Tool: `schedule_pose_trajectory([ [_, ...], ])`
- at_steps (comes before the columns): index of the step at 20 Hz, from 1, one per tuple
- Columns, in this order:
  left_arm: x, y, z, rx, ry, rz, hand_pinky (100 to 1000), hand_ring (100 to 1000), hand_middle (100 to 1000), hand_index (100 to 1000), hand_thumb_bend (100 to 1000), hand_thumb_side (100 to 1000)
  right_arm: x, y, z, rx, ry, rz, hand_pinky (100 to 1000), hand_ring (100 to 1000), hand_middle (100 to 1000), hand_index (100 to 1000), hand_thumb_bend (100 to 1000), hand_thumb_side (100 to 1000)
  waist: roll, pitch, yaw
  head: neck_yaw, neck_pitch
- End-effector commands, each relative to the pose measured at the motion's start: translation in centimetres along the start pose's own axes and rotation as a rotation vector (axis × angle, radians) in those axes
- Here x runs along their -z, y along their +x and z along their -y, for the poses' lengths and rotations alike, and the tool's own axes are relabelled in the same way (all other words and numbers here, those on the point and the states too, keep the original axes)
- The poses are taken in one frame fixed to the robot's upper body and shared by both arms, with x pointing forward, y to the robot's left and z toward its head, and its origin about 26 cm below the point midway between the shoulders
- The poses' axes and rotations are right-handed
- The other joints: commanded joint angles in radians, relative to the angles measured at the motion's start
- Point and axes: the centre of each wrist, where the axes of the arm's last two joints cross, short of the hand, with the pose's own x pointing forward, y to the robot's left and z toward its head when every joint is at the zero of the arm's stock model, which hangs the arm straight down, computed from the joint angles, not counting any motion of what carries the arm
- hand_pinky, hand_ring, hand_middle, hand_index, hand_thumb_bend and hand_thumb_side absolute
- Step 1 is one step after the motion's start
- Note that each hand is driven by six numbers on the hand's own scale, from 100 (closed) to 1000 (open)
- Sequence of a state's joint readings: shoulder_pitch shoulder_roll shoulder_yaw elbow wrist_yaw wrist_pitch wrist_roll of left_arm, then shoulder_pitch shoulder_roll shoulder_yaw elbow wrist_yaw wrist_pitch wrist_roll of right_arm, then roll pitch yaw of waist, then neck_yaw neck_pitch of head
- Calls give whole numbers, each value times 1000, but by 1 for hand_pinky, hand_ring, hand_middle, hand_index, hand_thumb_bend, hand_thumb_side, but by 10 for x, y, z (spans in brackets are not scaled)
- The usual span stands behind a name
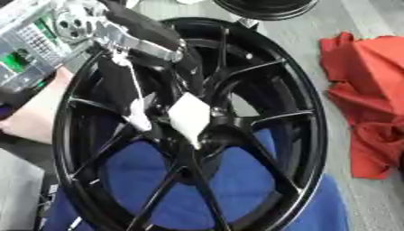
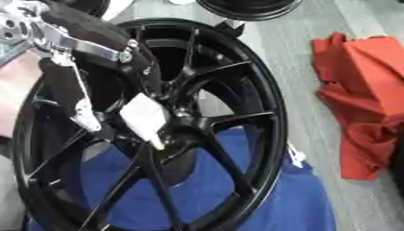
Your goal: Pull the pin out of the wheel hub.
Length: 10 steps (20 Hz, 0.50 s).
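Wheel hub (image 1: 207,128), centre of a black multi-spoke rim (image 1: 312,135) lying over blue cloth (image 1: 245,180), w/ the robot's left hand (image 1: 146,43) reaching in from upper left. A white, block-shaped piece (image 1: 189,116) sits at the hub, apparently the pin or a tag on it; can't tell which. Its long axis runs diagonally, broad end toward upper left, narrow tip pointing down-right at the hub centre. The hand's fingers reach down to it, one pale fingertip (image 1: 139,118) just beside the white piece, but whether they've closed on it can't be made out. Judged progress: early, approx. at the grasp stage; the piece looks seated at the hub, so the pull is left to do. Right hand not seen. Red cloth (image 1: 367,103) lies on the floor to the right.
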State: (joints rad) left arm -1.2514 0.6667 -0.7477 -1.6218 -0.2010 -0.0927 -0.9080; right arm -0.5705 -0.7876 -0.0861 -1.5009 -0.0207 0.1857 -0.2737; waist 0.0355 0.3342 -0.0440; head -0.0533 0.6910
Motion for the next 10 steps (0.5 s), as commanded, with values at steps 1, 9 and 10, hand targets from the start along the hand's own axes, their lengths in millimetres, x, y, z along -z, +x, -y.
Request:
schedule_pose_trajectory([
  [1,-4,10,-11,36,17,31,829,820,789,850,610,328,4,7,10,-1,-26,23,766,637,684,684,100,776,-5,-17,0,6,-16],
  [9,1,18,-11,55,1,56,803,761,667,812,601,295,4,7,11,6,-36,22,765,636,684,683,100,776,-2,-17,-4,14,-14],
  [10,2,19,-11,59,0,56,797,745,633,799,605,288,4,6,11,7,-37,22,765,636,684,682,100,777,-2,-17,-4,15,-14],
])
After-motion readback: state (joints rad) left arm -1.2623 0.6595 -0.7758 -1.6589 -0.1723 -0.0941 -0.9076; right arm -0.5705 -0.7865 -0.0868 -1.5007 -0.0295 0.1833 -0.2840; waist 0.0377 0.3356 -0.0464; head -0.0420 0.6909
